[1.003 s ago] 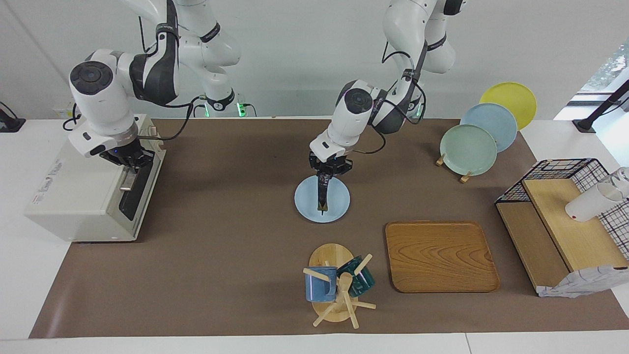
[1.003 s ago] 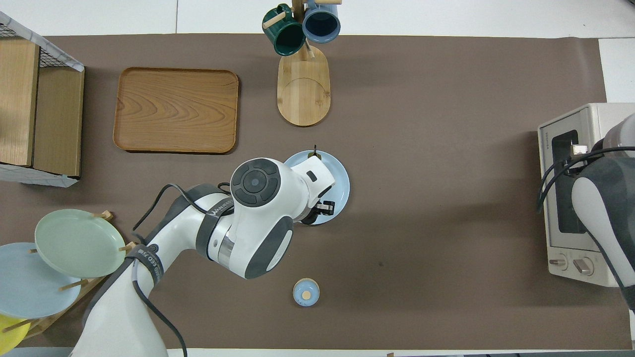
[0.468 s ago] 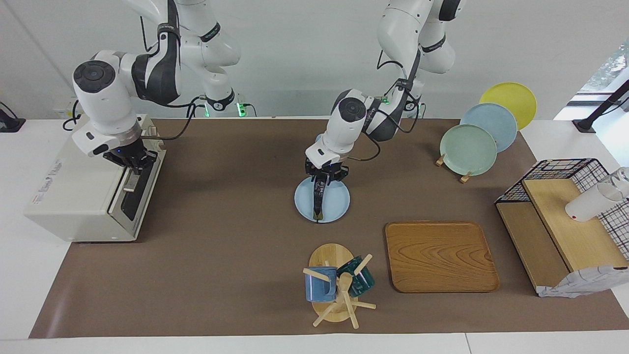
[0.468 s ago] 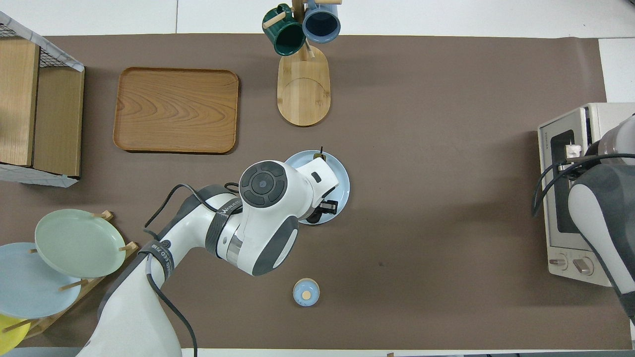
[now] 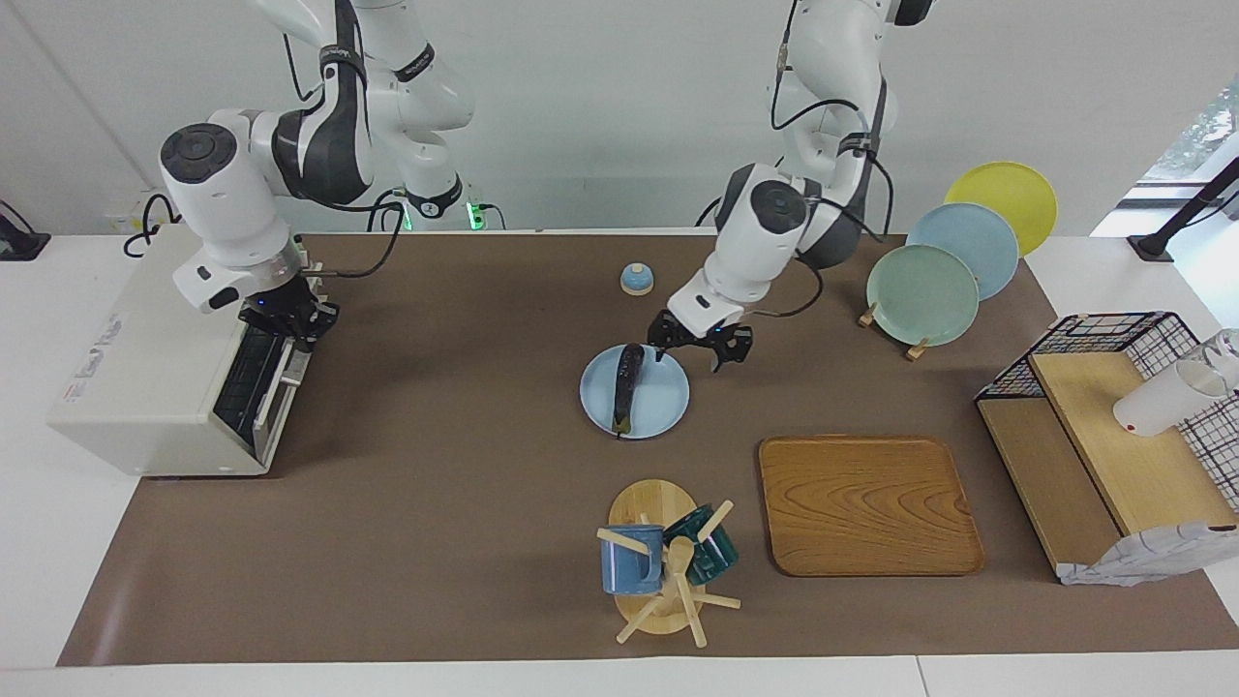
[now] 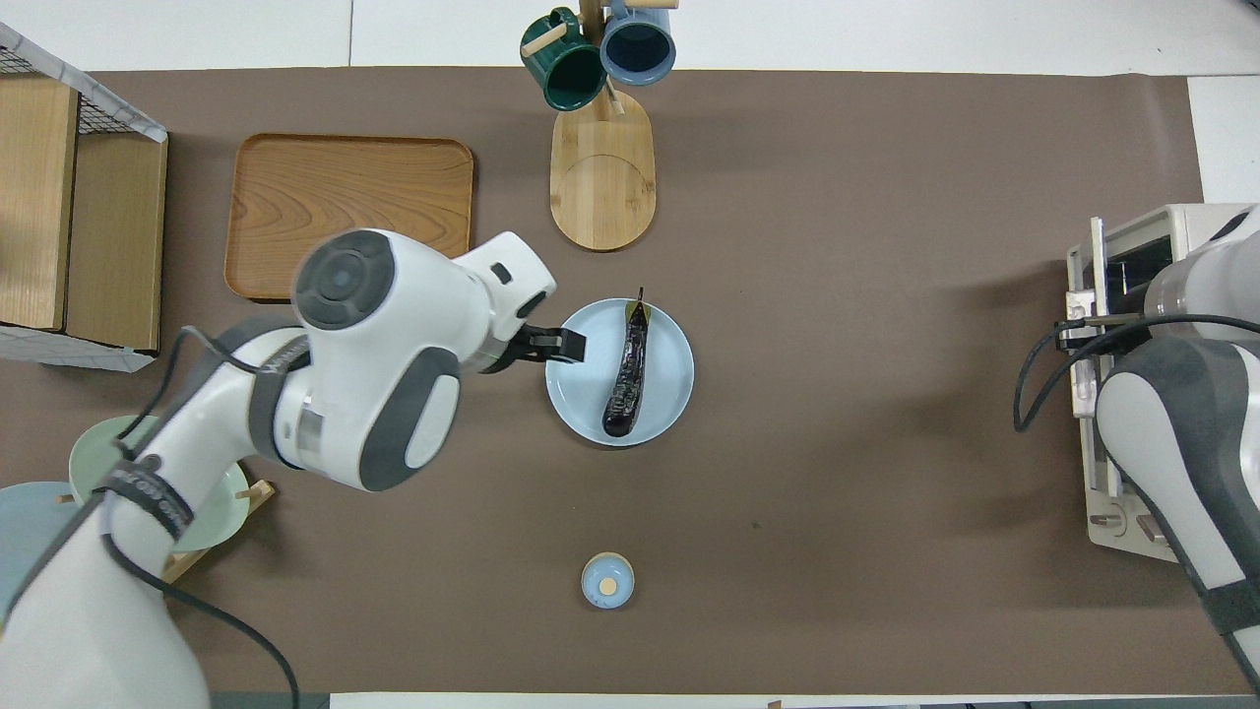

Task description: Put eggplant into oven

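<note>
- the eggplant (image 5: pixel 625 387) lies lengthwise on a pale blue plate (image 5: pixel 668 402) at mid-frame in the facing view; in the overhead view it sits just right of centre (image 6: pixel 627 374), stem tip pointing toward the top of the frame.
- the left gripper (image 5: pixel 699 346) hangs at the plate's upper-right edge in the facing view, its two fingers spread apart and holding nothing; it is beside the eggplant, not touching it. in the overhead view it appears at the plate's left rim (image 6: pixel 551 347).
- the oven (image 5: pixel 145 387) stands at the left edge of the facing view and the right edge of the overhead view (image 6: pixel 1176 226); its door is tipped partly open.
- the right gripper (image 5: pixel 288 318) is at the top of the oven's door, fingers closed; whether they pinch the handle cannot be told.
- a wooden tray (image 5: pixel 866 505), a mug stand (image 5: pixel 658 571) with two mugs, a plate rack (image 5: pixel 944 261) and a small blue-rimmed knob (image 5: pixel 636 279) also sit on the brown mat.
</note>
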Available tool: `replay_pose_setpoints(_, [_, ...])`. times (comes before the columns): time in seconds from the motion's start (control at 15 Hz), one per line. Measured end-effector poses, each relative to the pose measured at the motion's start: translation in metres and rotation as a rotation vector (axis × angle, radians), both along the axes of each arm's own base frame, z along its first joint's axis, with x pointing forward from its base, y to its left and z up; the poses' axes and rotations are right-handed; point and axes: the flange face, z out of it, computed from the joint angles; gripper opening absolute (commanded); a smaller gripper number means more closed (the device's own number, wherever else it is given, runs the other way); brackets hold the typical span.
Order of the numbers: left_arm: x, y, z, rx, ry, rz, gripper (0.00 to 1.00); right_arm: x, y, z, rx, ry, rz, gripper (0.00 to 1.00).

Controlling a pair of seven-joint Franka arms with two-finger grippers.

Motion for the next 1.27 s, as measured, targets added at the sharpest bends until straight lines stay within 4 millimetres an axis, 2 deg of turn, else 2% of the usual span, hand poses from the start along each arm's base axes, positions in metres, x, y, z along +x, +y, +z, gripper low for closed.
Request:
replay_pose_setpoints(0.13, [0.024, 0.05, 0.022, -0.005, -0.012, 0.036, 1.0, 0.001, 0.015, -0.017, 0.022, -0.007, 0.009, 0.0])
replay_pose_setpoints(0.4, [0.063, 0.144, 0.052, 0.012, -0.024, 0.091, 1.0, 0.011, 0.041, -0.059, 0.042, -0.059, 0.022, 0.0])
replay_pose_setpoints(0.6, [0.077, 0.195, 0.075, 0.042, -0.028, 0.11, 1.0, 0.016, 0.051, -0.085, 0.047, -0.06, 0.029, 0.0])
replay_pose_setpoints(0.8, [0.079, 0.217, 0.101, 0.132, -0.041, 0.094, 1.0, 0.02, 0.057, -0.112, 0.051, -0.06, 0.036, 0.0])
replay_pose_setpoints(1.0, [0.062, 0.226, 0.139, 0.182, -0.037, 0.071, 1.0, 0.03, 0.057, -0.133, 0.061, -0.092, 0.018, 0.0])
replay_pose_setpoints(1.14, [0.045, 0.236, 0.165, 0.191, -0.033, 0.057, 1.0, 0.041, 0.064, -0.127, 0.061, -0.119, 0.015, 0.0])
replay_pose_setpoints(1.27, [0.03, 0.242, 0.182, 0.196, -0.017, 0.051, 1.0, 0.052, 0.088, -0.111, 0.069, -0.15, -0.031, 0.0])
